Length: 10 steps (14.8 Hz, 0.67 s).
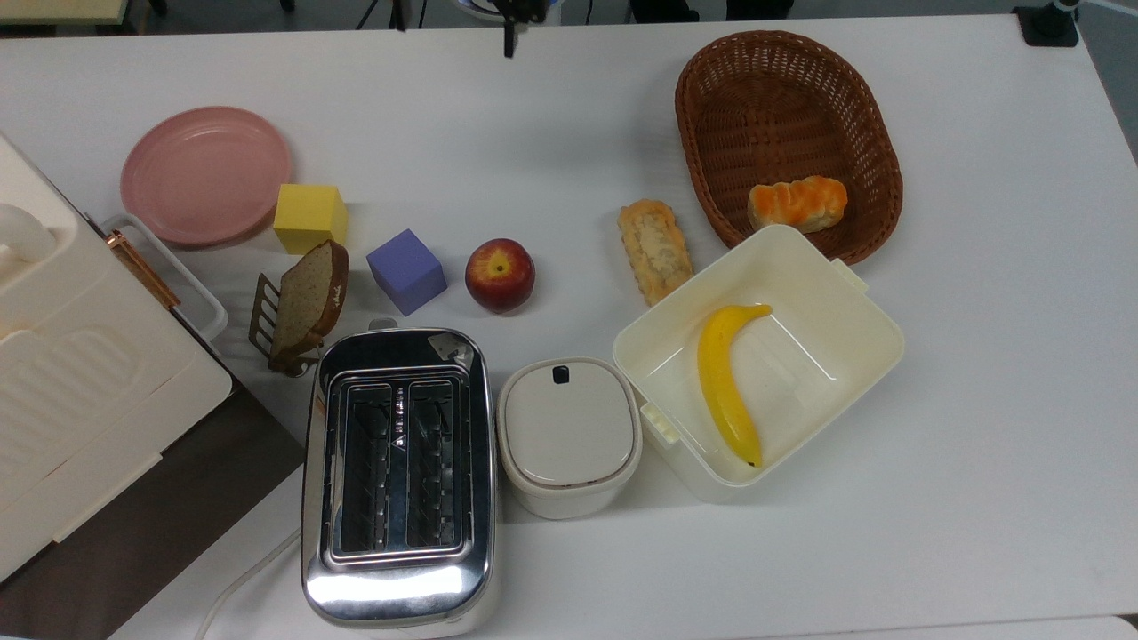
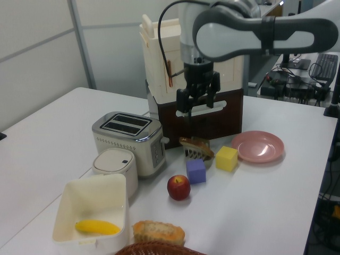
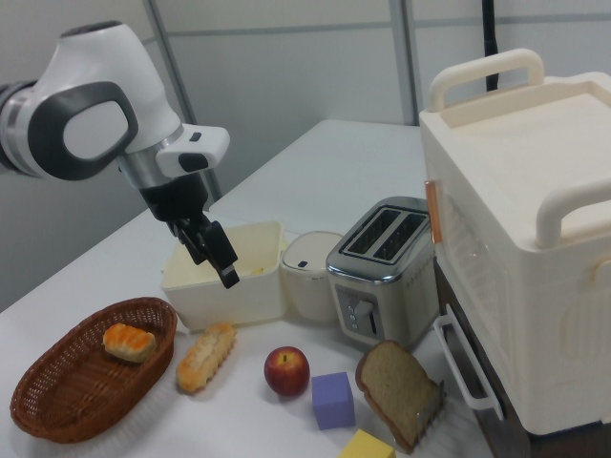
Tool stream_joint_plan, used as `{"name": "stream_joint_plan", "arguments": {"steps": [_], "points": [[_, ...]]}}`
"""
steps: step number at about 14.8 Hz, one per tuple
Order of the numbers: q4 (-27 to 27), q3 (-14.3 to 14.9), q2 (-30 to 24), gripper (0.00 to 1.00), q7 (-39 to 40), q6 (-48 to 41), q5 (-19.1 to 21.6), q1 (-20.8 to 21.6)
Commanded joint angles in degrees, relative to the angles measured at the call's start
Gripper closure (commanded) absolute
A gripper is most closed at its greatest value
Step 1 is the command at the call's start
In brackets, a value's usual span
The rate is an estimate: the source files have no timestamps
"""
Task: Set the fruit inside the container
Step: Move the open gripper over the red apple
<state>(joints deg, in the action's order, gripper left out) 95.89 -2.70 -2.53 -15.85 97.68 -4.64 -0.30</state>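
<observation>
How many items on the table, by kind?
Fruit: 2, apple, banana
Bread: 3, pastry, bun, slice
Cubes: 2, yellow, purple
Containers: 3, box, basket, pot
Plate: 1
Toaster: 1
Total: 12

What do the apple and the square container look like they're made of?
The apple has a smooth, slightly shiny red skin with a yellow patch; real or a plastic replica, I cannot tell. The container looks like cream-white moulded plastic: glossy walls, rounded corners, small latch tabs.

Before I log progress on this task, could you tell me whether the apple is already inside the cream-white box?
No, the apple sits on the table beside the purple cube, while the box holds a banana.
</observation>
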Motion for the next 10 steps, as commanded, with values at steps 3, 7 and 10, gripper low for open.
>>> {"name": "stream_joint_plan", "arguments": {"steps": [3, 7, 10], "points": [[6.5, -2.92, 1.03, 0.0, 1.08, 8.93, 0.95, 0.21], [6.41, -4.59, 2.53, 0.0, 0.64, 9.46, 0.59, 0.04], [7.03, -4.59, 3.49, 0.0, 0.99, 10.68, 0.33, 0.13]]}}
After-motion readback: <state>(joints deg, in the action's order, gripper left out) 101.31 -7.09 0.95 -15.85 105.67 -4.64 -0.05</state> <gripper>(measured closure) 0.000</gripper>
